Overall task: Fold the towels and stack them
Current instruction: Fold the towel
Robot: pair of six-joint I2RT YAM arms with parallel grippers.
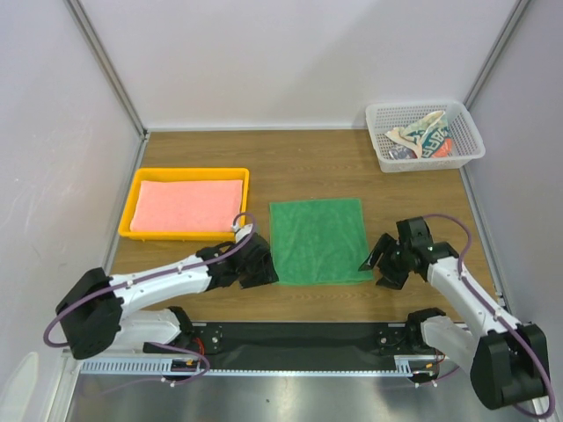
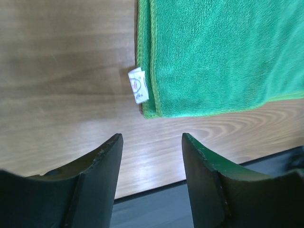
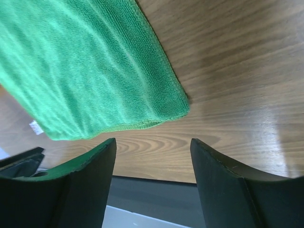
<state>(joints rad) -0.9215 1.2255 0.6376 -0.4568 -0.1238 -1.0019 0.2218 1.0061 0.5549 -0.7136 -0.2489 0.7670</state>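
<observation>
Edging the green towel, a white tag bears illegible, perhaps red marks.

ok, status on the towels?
Left claw, right claw open, empty. Green towel flat on table between them; pink towel in yellow tray, patterned towel in basket. Nothing blocking.
</observation>
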